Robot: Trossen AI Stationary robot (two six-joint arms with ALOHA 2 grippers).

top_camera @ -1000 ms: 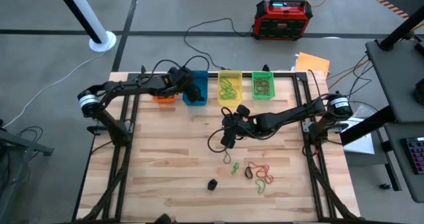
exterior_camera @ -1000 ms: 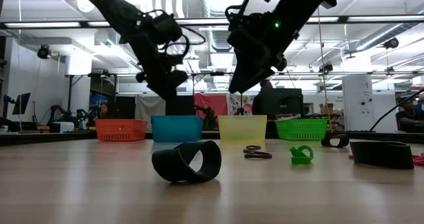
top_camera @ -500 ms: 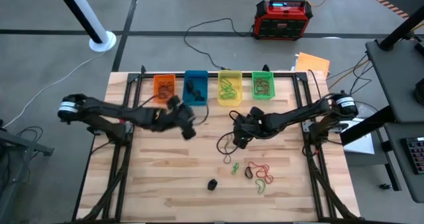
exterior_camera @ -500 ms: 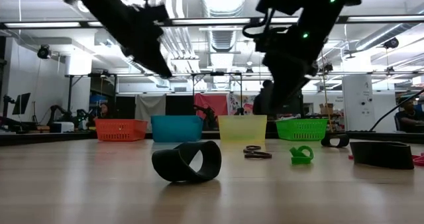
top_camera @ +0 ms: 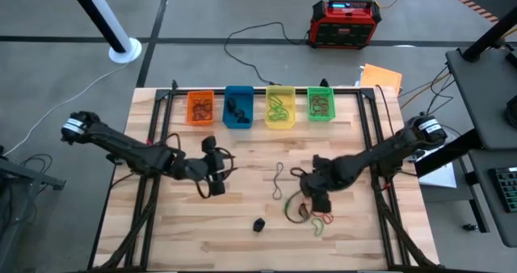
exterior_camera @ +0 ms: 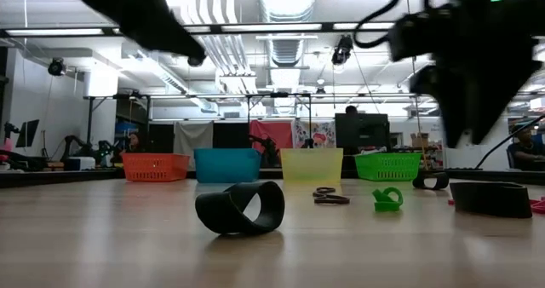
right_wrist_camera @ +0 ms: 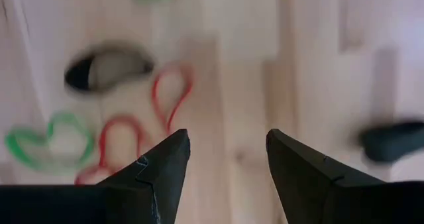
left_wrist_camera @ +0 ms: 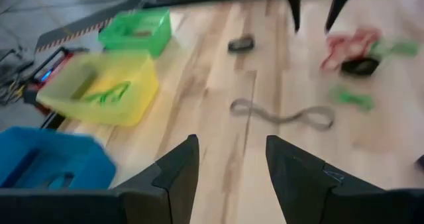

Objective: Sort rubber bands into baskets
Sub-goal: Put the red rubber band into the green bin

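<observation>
Four baskets stand in a row at the far edge: orange, blue, yellow and green, each with rubber bands inside. Loose bands lie on the table: a brown one, red ones, green ones and black ones. My left gripper is open and empty above the table's left middle. My right gripper is open and empty, pointing down over the red and green bands.
A red-black box sits on the floor beyond the far edge, with cables running from it. Black frame rails run along the table's left and right sides. A cable loop hangs from the right arm near the bands.
My left gripper has left the blue basket and swung toward the table's near edge, to the left middle. My right gripper has gone from the table's middle toward the near right, tipping more steeply down, and now hangs over the red and green bands.
</observation>
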